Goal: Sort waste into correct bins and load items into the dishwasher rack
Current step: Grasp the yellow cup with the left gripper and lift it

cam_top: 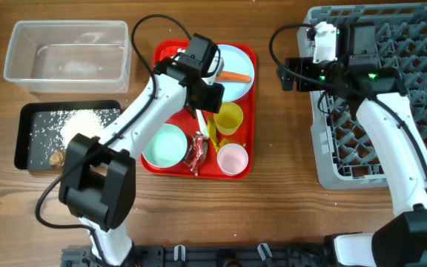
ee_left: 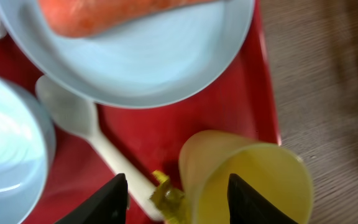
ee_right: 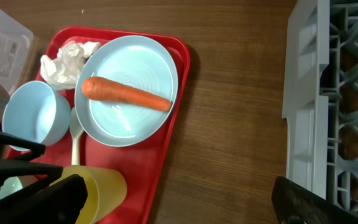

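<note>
Left pincer [ee_left: 178,199] released, fingers apart and grasping nothing, low over the red tray [cam_top: 248,100]; in the left wrist view the spoon [ee_left: 73,118] handle and a yellow banana peel lie between the fingers, and the yellow cup [ee_left: 247,180] is at 5 o'clock, partly behind the right finger. Right pincer [ee_right: 179,190] released, spread wide, empty, above the bare table [cam_top: 288,208] between the red tray and the rack's [cam_top: 325,148] left wall. Red tray sits mid-table. Plate [ee_right: 131,90] at the tray's 1 o'clock corner, with the carrot [ee_right: 126,93] lying across its middle. Napkin [ee_right: 67,62] crumpled at the tray's 11 o'clock corner, touching the plate rim. One bowl [ee_right: 35,118] just at 9 o'clock of the plate, with the spoon between them. Second bowl [cam_top: 164,144] at the tray's 7 o'clock corner. Pink cup [cam_top: 233,158] at the 5 o'clock corner, upright, with the yellow cup just at 12 o'clock of it. Red wrapper [cam_top: 196,154] between the second bowl and the pink cup. Clear tub [cam_top: 21,44] at 10 o'clock of the table; contents cannot be told. Black tray [cam_top: 32,111] at 9 o'clock, directly below the tub, holding scattered rice [cam_top: 80,122] and a brown lump [cam_top: 57,158] near its lower edge. Rack fills 2 to 4 o'clock of the table; no dishes can be seen in it.
</note>
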Controlling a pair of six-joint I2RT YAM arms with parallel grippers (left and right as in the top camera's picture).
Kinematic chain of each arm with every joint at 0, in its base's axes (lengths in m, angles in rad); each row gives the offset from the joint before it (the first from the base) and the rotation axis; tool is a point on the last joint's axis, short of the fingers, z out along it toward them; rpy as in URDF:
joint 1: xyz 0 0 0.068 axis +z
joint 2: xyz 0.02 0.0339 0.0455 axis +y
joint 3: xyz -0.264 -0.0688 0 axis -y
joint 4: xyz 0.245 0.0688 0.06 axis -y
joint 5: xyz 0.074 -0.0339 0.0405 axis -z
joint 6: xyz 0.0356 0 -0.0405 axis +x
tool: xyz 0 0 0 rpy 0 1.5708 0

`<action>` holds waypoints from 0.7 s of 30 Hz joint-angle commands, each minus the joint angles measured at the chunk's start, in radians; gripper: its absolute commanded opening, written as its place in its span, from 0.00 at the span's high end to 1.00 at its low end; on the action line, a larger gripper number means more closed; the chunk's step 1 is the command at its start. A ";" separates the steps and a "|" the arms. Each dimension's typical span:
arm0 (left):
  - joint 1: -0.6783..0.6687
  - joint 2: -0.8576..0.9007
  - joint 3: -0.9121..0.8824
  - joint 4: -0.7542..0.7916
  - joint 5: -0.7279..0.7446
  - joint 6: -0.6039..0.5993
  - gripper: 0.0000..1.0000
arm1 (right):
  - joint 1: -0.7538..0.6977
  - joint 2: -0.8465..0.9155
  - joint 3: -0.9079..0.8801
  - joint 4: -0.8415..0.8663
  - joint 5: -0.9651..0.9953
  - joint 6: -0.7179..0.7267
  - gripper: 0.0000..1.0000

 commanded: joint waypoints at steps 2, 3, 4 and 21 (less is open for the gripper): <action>-0.028 0.019 0.006 0.002 0.019 0.005 0.49 | -0.003 0.051 -0.007 0.002 0.018 0.014 0.03; -0.028 0.026 0.006 -0.004 0.019 0.005 0.51 | -0.003 0.059 -0.007 0.000 0.018 0.014 0.03; -0.028 0.033 0.006 -0.010 0.019 0.005 0.52 | -0.003 0.065 -0.007 -0.001 0.018 0.014 0.03; -0.066 0.059 -0.011 -0.020 0.007 0.006 0.80 | -0.003 0.077 -0.007 -0.002 0.018 0.014 0.04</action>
